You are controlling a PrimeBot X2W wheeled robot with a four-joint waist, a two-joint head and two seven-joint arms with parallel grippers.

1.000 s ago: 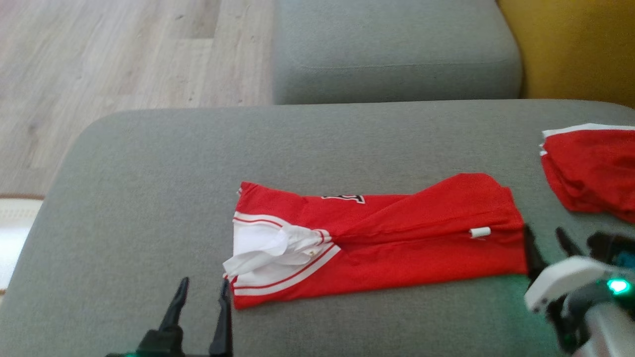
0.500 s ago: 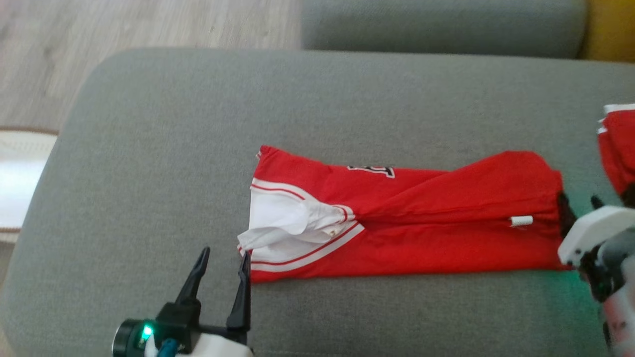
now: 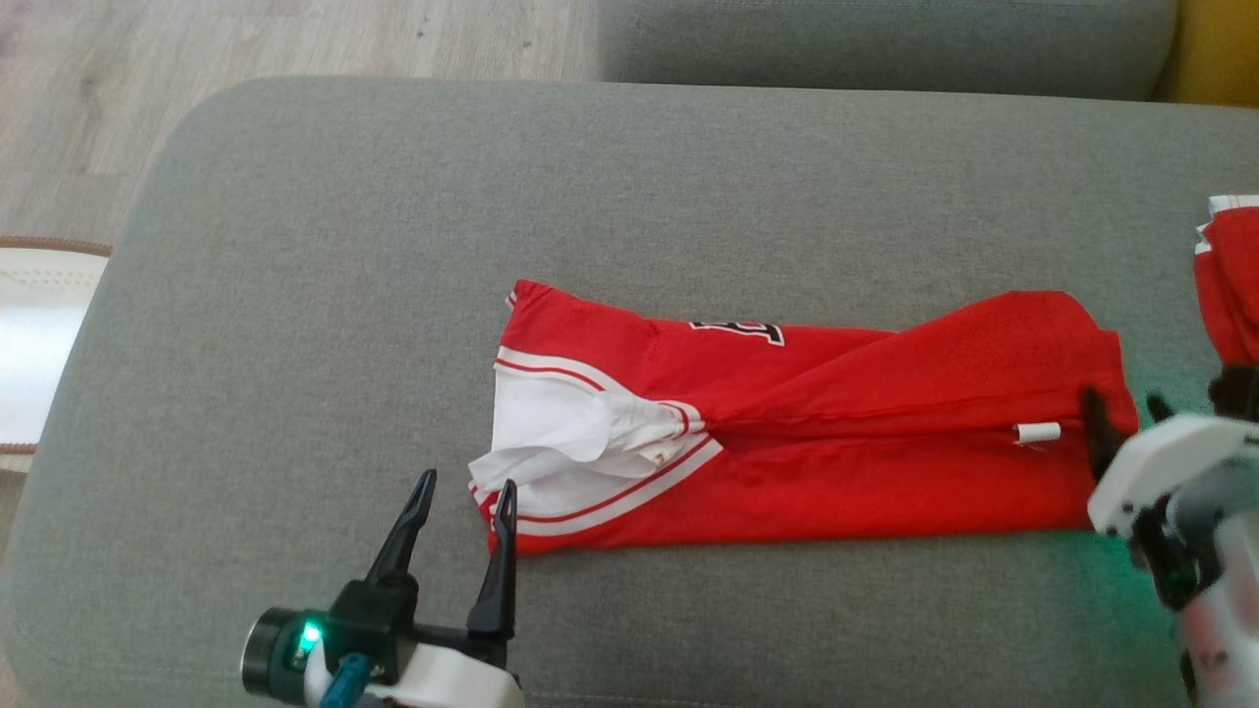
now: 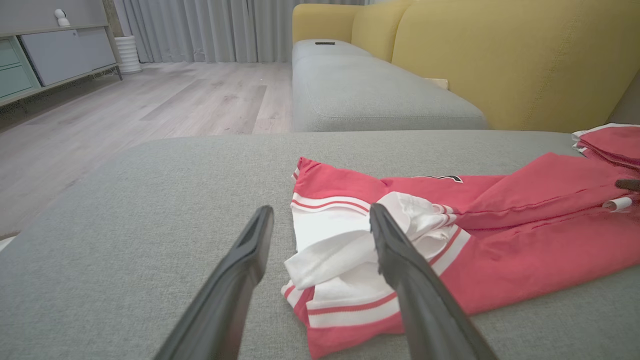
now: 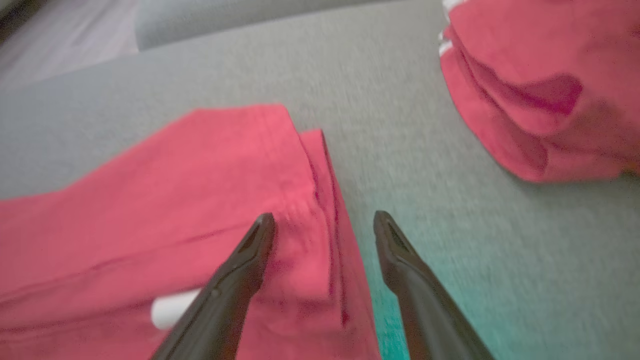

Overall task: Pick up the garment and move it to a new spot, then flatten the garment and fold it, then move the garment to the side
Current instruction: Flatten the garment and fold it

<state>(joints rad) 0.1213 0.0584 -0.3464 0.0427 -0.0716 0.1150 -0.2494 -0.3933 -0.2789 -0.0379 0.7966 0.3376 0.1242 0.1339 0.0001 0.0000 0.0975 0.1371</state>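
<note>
Evidently, the left jaws and the right jaws stood spread at opposite ends of the red garment on the sofa, probably to seize both ends.

The head camera looks steeply down from above onto the grey cushion, the left wrist camera sits low at its near left, facing far across the red garment toward the yellow sofa, and the right wrist camera hangs close over that garment's right end, which all three share.
</note>
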